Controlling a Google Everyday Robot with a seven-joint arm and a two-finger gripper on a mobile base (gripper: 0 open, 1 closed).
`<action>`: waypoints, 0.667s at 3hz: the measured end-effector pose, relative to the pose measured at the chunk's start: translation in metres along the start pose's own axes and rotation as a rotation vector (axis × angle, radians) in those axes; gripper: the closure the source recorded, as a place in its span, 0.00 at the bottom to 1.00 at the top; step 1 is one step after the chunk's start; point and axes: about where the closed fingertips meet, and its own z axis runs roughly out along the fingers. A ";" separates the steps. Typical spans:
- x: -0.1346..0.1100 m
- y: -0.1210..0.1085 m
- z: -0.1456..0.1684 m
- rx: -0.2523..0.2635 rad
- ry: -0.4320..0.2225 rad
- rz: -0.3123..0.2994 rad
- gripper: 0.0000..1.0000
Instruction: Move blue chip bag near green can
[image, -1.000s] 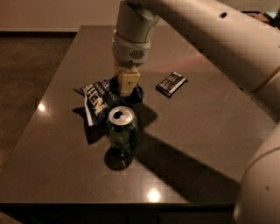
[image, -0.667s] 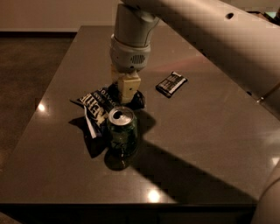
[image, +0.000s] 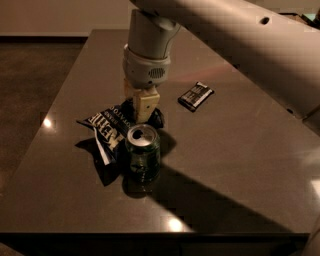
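Reaching down from 12 o'clock in the camera view, the pale arm (image: 225, 35) ends in a round grey wrist, and below it the tool (image: 140, 114) points straight down at the dark tabletop (image: 240, 165). Its beige fingers (image: 146, 102) are opening at the upper right edge of the blue chip bag (image: 107, 127). That edge is bunched up near the tips, while the rest of the bag slopes down and away toward 8 o'clock.

The bag is crumpled. Its white lettering faces up and a white strip of its edge hangs at the lower side. It sits at about 10 o'clock from the green can (image: 143, 157), and its lower right part is right against the can's side; whether the two actually touch I cannot tell.

The can stands upright near the middle of the tabletop, silver top up, directly at 6 o'clock from the tool and just beside it. A dark reflection pools under the can.

At 2 o'clock from the can, well apart from both can and bag, a small flat black-and-silver wrapped bar (image: 196, 95) lies on the tabletop. The arm's broad shadow runs across the surface from the can toward 4 o'clock.
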 end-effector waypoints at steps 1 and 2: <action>-0.002 -0.003 0.000 0.013 -0.003 -0.002 0.13; -0.003 -0.006 0.000 0.024 -0.006 -0.003 0.00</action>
